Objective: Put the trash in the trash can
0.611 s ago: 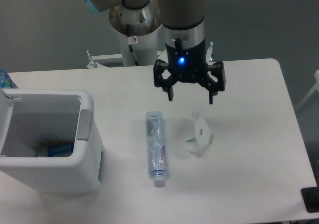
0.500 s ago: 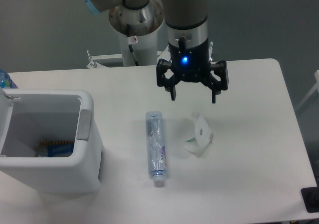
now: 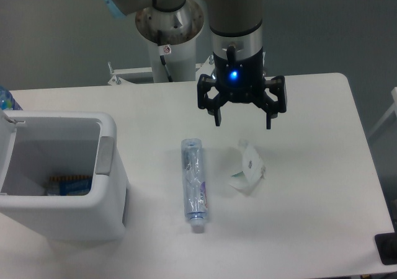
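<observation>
Two pieces of trash lie on the white table (image 3: 310, 229) while my gripper (image 3: 242, 122) hangs above them with its fingers spread wide and nothing between them, a blue light glowing on its body. Since the picture from just over half a second ago, my gripper has shifted slightly to the right in the camera's view, so that it now sits more squarely above the crumpled paper packet (image 3: 248, 167); nothing else has moved. The packet, white with a green edge, rests on the table far below my fingertips and apart from them. To its left in the view, near but not touching, the flattened plastic bottle (image 3: 194, 183) lies lengthwise with its white cap pointing toward the near edge of the table. Well apart from both, at the left side of the view, stands the trash can (image 3: 93, 217), open at the top, a grey tab on the side facing the bottle and some colourful litter visible inside.
</observation>
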Tool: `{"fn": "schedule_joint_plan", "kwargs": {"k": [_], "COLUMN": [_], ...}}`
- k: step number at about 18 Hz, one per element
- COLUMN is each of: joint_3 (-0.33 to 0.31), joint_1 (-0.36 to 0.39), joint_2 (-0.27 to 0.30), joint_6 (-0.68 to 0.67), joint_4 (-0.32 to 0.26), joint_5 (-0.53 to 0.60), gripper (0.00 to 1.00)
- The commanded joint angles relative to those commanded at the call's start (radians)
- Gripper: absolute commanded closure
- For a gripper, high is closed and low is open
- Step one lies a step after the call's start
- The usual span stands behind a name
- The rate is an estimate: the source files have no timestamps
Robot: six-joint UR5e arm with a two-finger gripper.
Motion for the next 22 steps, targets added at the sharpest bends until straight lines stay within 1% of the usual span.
{"fn": "schedule_joint_plan", "kwargs": {"k": [3, 5, 6, 7, 9, 11, 13, 14, 16, 18, 20, 22], "joint_3": [-0.008, -0.026, -0.031, -0.047, -0.096, -0.165, -0.23, -0.253, -0.288, -0.301, -0.298, -0.291], "joint_1": [0.0, 0.009, 0.021, 0.026, 0.032, 0.044, 0.075, 0.081, 0.081, 0.081, 0.081, 0.081], "joint_2": [-0.006, -0.014, -0.023, -0.025, -0.026, -0.029, -0.029, -0.031, -0.047, -0.072, -0.092, -0.133], "joint_6": [0.0, -0.003, -0.02, -0.034, -0.025, -0.015, 0.026, 0.046, 0.072, 0.08, 0.084, 0.1], "joint_4": [0.005, 0.008, 0.018, 0.021, 0.041, 0.089, 0.142, 0.159, 0.166, 0.172, 0.173, 0.173], "joint_5": [0.0, 0.0, 0.0, 0.003, 0.006, 0.008, 0.006, 0.006, 0.011, 0.014, 0.029, 0.041], "gripper": [0.0, 0.0, 0.0, 0.0, 0.0, 0.0, 0.0, 0.0, 0.0, 0.0, 0.0, 0.0]}}
